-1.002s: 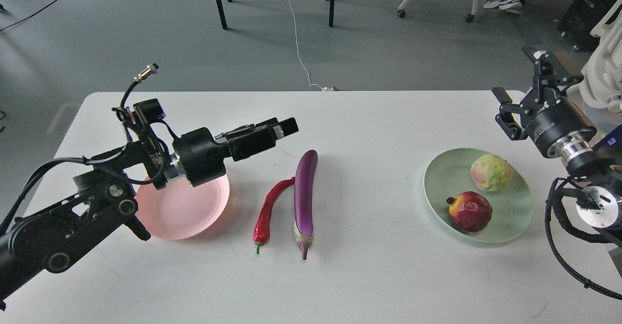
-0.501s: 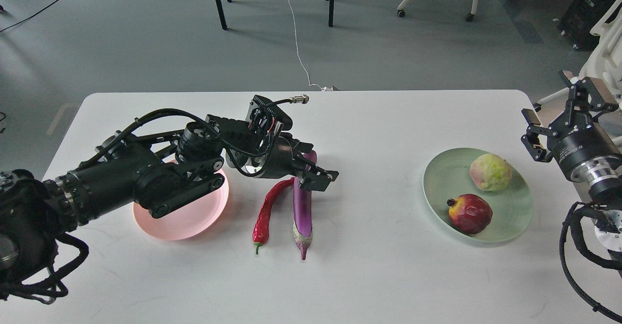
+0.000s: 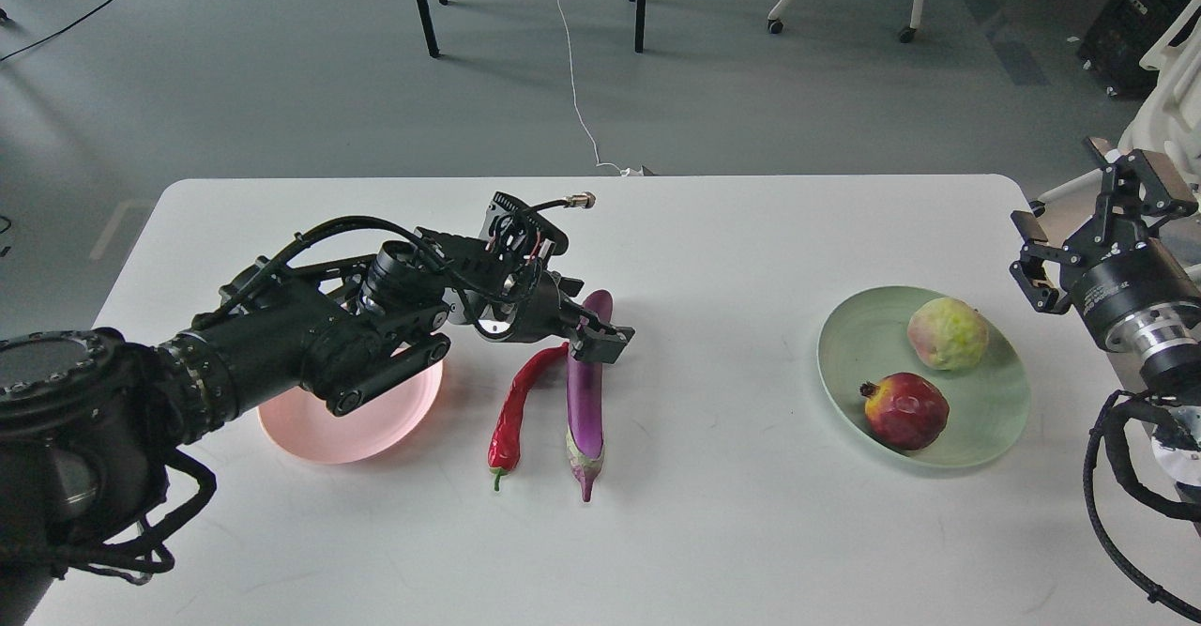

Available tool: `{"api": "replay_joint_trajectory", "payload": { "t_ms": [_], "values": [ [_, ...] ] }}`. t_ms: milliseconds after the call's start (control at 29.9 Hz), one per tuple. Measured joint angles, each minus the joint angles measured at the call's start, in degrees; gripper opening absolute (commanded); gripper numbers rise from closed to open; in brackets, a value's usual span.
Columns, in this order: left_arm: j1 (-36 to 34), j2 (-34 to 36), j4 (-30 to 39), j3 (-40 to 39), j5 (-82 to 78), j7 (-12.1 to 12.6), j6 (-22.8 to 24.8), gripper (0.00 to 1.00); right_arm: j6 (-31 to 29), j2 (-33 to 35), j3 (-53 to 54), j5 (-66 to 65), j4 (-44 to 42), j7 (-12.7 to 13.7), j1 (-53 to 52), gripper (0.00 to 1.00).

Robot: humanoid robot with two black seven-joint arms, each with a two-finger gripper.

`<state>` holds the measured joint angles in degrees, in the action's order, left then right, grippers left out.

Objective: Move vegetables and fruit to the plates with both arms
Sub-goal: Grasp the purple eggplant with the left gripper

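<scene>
Left gripper (image 3: 593, 333) is down on the far half of the eggplant (image 3: 585, 401), fingers either side, can't tell if it's clamped. Chili (image 3: 514, 410) lies just left, beside the pink plate (image 3: 310, 424). Right gripper (image 3: 1093, 232) hangs spread at the table's right edge.

The left arm (image 3: 281, 354) covers the far part of the pink plate (image 3: 319, 434), and the left gripper (image 3: 593, 335) hides the upper stretch of the eggplant (image 3: 585, 410), so whether its fingers grip it cannot be told. The right arm (image 3: 1140, 326) is cut off by the picture's right edge. The pomegranate (image 3: 905, 410) and the pale fruit (image 3: 948, 333) hide parts of the green plate (image 3: 844, 363).
</scene>
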<state>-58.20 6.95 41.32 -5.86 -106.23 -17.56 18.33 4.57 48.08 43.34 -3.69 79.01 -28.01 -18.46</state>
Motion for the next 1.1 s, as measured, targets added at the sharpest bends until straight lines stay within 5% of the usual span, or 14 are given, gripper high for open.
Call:
{"api": "replay_joint_trajectory", "payload": {
  "t_ms": [434,801,868,968,1102],
  "values": [
    [0.64,-0.33,0.52,-0.12,6.07,3.60,2.25,0.96,0.05,-0.14,-0.01,-0.02,0.00,0.00,0.00,0.96],
    [1.55,-0.35,0.70,-0.13,7.52,4.20,3.38,0.91,0.09,-0.10,-0.01,-0.02,0.00,0.00,0.02,0.96],
    [1.87,-0.36,0.71,-0.13,7.57,4.20,3.40,0.84,0.09,-0.10,-0.02,-0.02,0.00,0.00,0.02,0.96],
    [2.02,-0.36,0.84,-0.19,8.10,4.17,3.59,0.54,0.07,-0.10,-0.01,-0.02,-0.03,0.00,0.02,0.96],
    [2.16,-0.41,0.97,-0.27,11.37,4.13,4.15,0.27,0.04,-0.10,-0.01,-0.02,-0.08,0.01,0.01,0.96]
  ]
}}
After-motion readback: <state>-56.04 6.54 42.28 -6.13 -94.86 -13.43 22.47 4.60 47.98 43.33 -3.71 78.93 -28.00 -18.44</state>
